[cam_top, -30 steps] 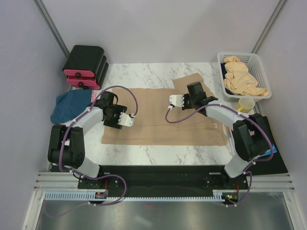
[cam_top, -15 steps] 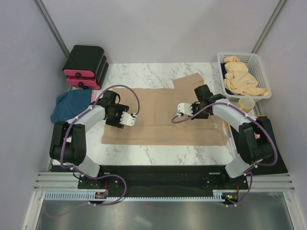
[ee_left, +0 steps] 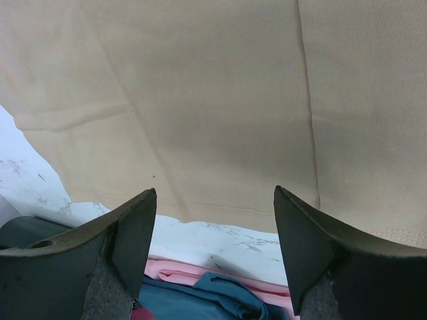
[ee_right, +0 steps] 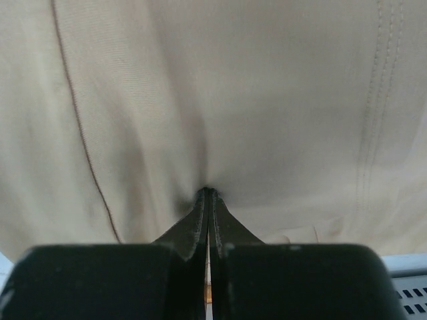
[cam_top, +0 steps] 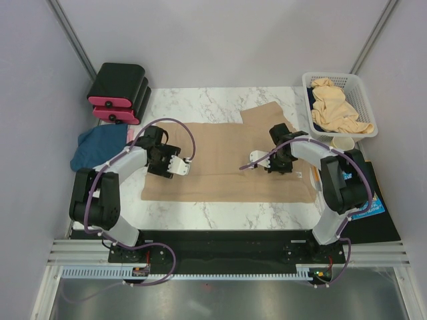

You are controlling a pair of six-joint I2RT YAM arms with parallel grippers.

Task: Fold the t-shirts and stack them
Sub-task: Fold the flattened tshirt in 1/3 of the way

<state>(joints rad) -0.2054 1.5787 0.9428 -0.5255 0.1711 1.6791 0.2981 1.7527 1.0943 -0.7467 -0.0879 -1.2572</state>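
A tan t-shirt (cam_top: 220,160) lies spread flat on the marble table (cam_top: 200,100). My left gripper (cam_top: 160,167) hangs open just above its left part, and nothing is between its fingers (ee_left: 215,193). Below them show the shirt's hem, bare marble, then a pink t-shirt (ee_left: 180,273) and a dark blue t-shirt (ee_left: 213,297). My right gripper (cam_top: 279,163) points down onto the right part of the tan t-shirt (ee_right: 213,100). It is shut (ee_right: 209,190), and the cloth puckers into creases at its tips. The blue t-shirt (cam_top: 100,148) is heaped at the table's left edge.
A white mesh basket (cam_top: 363,90) at the back right holds more tan t-shirts (cam_top: 337,110). A pale yellow cup (cam_top: 341,143) stands just in front of it. Black-and-pink boxes (cam_top: 119,93) are stacked at the back left. A black mat (cam_top: 380,223) lies along the right edge.
My right gripper swung right and down from the shirt's middle onto its right part and closed on the cloth. The left gripper barely moved.
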